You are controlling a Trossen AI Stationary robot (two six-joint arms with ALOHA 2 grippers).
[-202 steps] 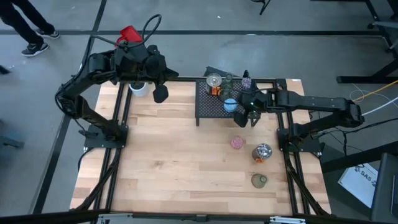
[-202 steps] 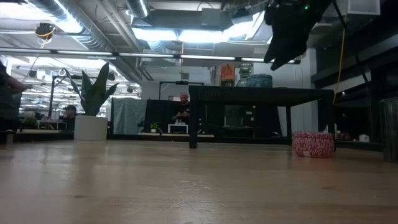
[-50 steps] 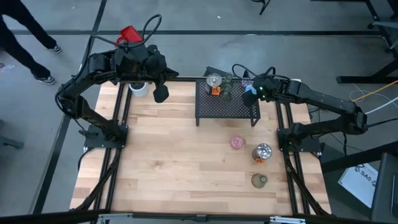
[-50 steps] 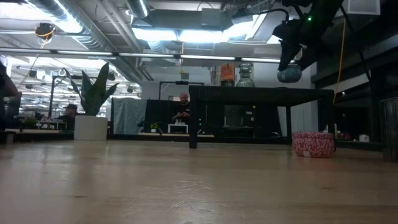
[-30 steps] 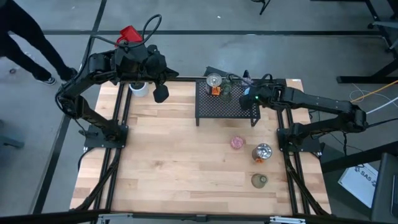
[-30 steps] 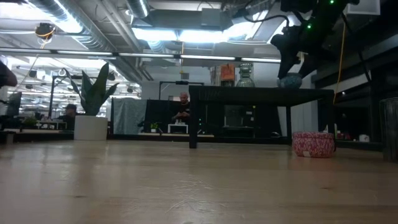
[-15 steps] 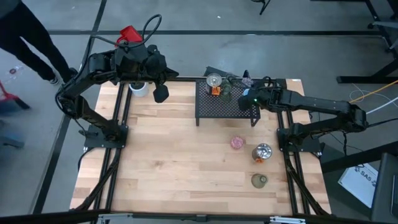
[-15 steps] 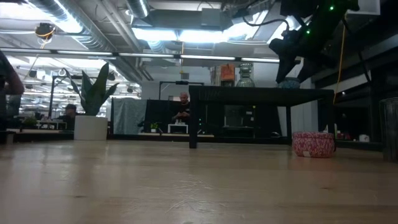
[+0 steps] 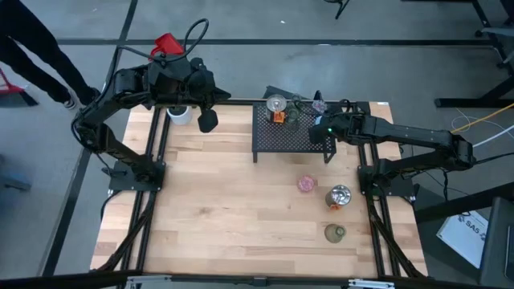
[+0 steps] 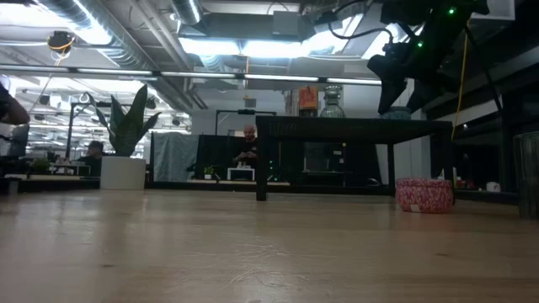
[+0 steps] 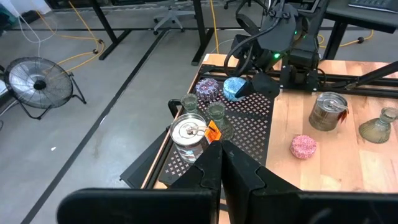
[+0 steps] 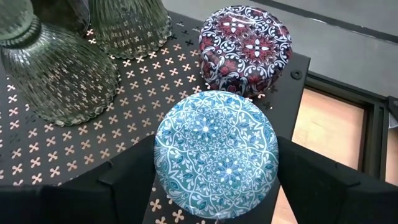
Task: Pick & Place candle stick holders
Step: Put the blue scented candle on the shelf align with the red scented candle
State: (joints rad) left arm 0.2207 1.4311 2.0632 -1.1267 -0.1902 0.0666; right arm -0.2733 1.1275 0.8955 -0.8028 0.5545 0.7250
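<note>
My right gripper (image 9: 324, 131) is over the far right corner of the black mesh rack (image 9: 281, 138), shut on a blue patterned round holder (image 12: 215, 153). On the rack also stand a purple-speckled holder (image 12: 245, 45), two green glass holders (image 12: 59, 71) and a silvery holder with an orange accent (image 9: 275, 105). On the table lie a pink holder (image 9: 306, 184), a silvery one (image 9: 339, 196) and an olive-green glass one (image 9: 335, 233). My left gripper (image 9: 207, 121) is shut and empty above the table's far left, near the white pot (image 9: 179, 114). My right gripper pinches the blue holder by its round side wall (image 12: 163, 163), one finger (image 12: 124, 180) on each side. The fingers come from above, slanting down. The holder stays upright, lid up, its base on or just above the rack's mesh (image 12: 124, 124).
The purple-speckled holder stands close behind the blue one, and the green glass holders are close beside it. The rack takes up the far middle of the table. The wood between the rack and the left arm (image 9: 217, 177) is bare. A person walks beyond the table's far left.
My right gripper has come down a little with the blue holder, onto the rack's far right corner. The holder stays upright between the fingers.
</note>
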